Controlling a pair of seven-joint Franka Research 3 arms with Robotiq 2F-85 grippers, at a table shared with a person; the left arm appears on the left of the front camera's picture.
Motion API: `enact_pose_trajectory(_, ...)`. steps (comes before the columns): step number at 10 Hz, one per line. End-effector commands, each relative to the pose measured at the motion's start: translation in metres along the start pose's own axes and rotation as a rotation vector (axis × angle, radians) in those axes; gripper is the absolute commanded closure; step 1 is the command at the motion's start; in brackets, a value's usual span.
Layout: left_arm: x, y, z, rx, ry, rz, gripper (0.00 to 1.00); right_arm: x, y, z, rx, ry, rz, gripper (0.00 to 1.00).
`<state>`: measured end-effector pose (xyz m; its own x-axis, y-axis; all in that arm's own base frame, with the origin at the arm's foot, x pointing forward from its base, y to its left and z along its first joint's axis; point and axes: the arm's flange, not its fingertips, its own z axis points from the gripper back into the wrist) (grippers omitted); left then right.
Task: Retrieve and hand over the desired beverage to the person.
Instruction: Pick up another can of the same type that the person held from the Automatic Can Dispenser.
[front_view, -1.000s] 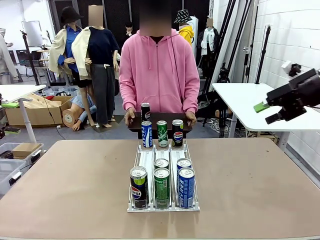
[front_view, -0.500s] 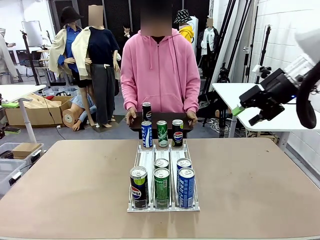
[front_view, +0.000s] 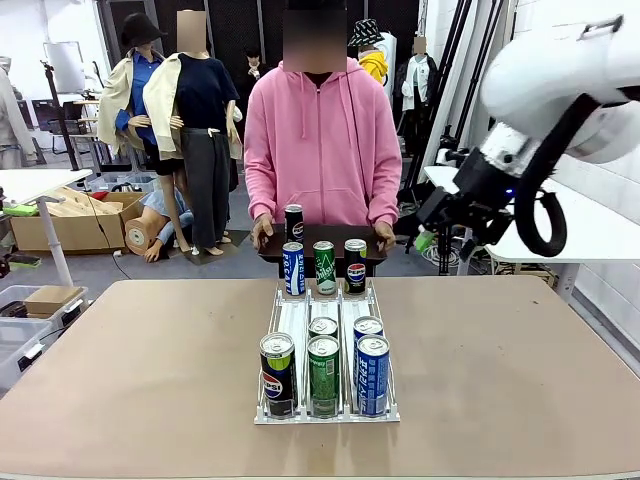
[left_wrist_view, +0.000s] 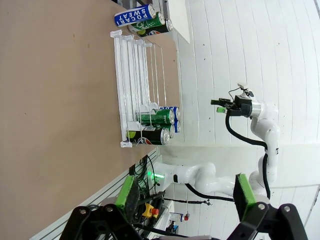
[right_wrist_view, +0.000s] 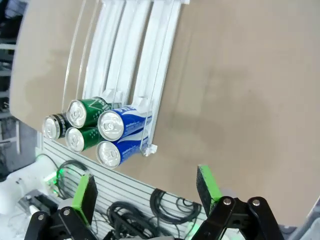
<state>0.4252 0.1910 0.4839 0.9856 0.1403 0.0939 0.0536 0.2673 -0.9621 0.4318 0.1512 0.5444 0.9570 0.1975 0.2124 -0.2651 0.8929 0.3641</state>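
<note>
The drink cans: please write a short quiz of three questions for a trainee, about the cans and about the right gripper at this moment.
1. True or false: the right gripper is shut on a can.
2. How many cans stand in the white rack? A: three. B: five. C: seven.
3. Fill in: the person holds a dark tray that carries ____ can(s).

Key: 1 false, it is open and empty in the air. 2 B. 3 one.
</note>
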Motion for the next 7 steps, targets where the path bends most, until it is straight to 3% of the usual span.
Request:
enact_pose_trajectory(1,-0.001,-0.001,0.002,0.000,-0.005,-0.004,0.00,0.011,0.017,-0.011,-0.061,0.057,-0.018,0.00)
enact_pose_trajectory(5,-0.001,-0.001,0.002,0.000,-0.005,-0.004,0.00,0.009,0.058,-0.058,-0.160,0.149,-0.020,0.00)
enact_pose_trajectory(7,-0.001,-0.001,0.002,0.000,-0.005,-0.004,0.00,0.000,0.071,-0.079,-0.171,0.147,-0.004,0.00)
